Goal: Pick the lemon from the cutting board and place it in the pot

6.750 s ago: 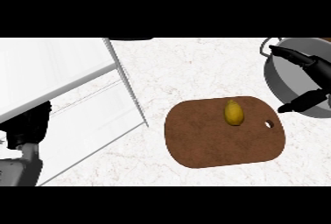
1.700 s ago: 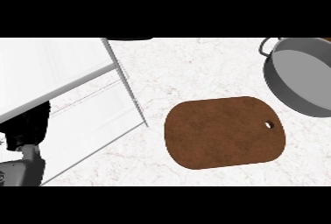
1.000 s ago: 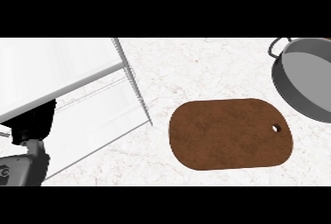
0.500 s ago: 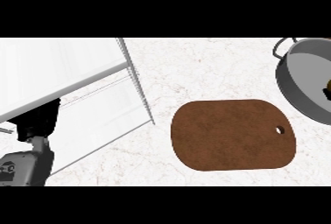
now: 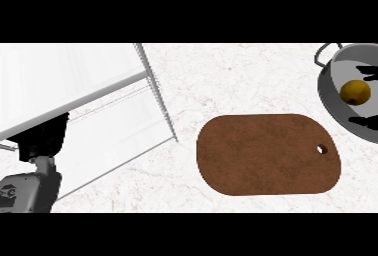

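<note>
A pale marbled counter (image 5: 244, 80) fills the view, with a big white appliance or cabinet panel (image 5: 74, 95) slanting across the left half. Lower centre lies the brown cutting board (image 5: 266, 154), bare on top, its small hanging hole toward the right edge. At the right edge, just beyond the board's corner and well clear of the panel, stands the grey pot (image 5: 336, 100), cut off by the frame so that you see only its left part and one looped handle at the top. The lemon (image 5: 355, 92) sits inside the pot, which by the look of it puts the placing step at or near its finish. Dark finger-like shapes (image 5: 367, 72) show above and below the lemon at the frame's edge; they are probably the right hand, but you cannot tell whether it holds the fruit, is spread wide, or has let go. If the release is in hand, draw the fingers straight up and out, away from the pot's wall, so that neither the rim nor the lemon is nudged. The left forearm (image 5: 26, 192) enters at the lower left, and the black left hand (image 5: 44, 140) above it is partly lost against the panel, so you cannot tell how its fingers stand. Whether the lemon rests on the pot's floor is not plain.
</note>
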You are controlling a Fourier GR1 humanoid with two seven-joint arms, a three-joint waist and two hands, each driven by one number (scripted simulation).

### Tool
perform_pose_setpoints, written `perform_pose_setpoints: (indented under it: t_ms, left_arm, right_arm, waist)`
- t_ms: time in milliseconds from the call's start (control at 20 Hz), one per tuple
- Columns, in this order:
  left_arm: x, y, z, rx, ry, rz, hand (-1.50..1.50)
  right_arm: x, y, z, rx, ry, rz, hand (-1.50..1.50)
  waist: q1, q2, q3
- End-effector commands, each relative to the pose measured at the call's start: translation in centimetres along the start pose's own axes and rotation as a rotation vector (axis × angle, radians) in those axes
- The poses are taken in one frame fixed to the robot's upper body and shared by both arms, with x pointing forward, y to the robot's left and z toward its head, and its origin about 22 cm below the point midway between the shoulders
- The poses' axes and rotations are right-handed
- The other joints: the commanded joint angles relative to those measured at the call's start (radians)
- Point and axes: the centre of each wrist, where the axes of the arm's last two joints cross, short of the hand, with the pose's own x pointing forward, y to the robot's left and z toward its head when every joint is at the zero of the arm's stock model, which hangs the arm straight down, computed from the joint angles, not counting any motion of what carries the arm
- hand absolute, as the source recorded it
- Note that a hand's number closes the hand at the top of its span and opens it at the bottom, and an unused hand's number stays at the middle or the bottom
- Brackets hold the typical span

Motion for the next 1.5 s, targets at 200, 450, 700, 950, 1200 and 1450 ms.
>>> perform_pose_setpoints:
  t_ms: [200, 450, 700, 950, 1200, 1450]
  left_arm:
    - [2.3, -1.0, -0.3, -0.05, -0.072, 0.015, 0.0]
    - [1.3, -0.8, -0.5, -0.065, -0.066, 0.015, 0.0]
    - [1.6, -0.8, -0.1, -0.055, -0.063, 0.027, 0.0]
    - [1.2, -0.4, 0.4, -0.037, -0.066, 0.032, 0.0]
    - [1.0, -1.2, 0.4, -0.046, -0.079, 0.039, 0.0]
    - [1.1, -1.2, 0.3, -0.049, -0.078, 0.027, 0.0]
  right_arm:
    - [0.1, -1.2, -0.4, -0.06, -0.097, -0.393, -1.5]
    - [-0.3, -3.8, 0.7, -0.124, -0.065, -0.524, -1.5]
    - [-0.7, -8.7, 3.9, -0.138, -0.061, -0.528, -1.5]
    - [-0.9, -10.1, 5.1, -0.148, -0.041, -0.543, -1.5]
    - [-0.6, -11.2, 5.4, -0.12, -0.024, -0.526, -1.5]
    - [-0.5, -12.2, 6.1, -0.12, -0.015, -0.509, -1.5]
  waist:
    - [-0.017, -0.008, 0.007]
    - [-0.024, -0.002, 0.006]
    - [-0.033, 0.0, 0.01]
    - [-0.022, 0.003, 0.013]
    - [-0.024, 0.007, 0.014]
    - [-0.026, 0.01, 0.016]
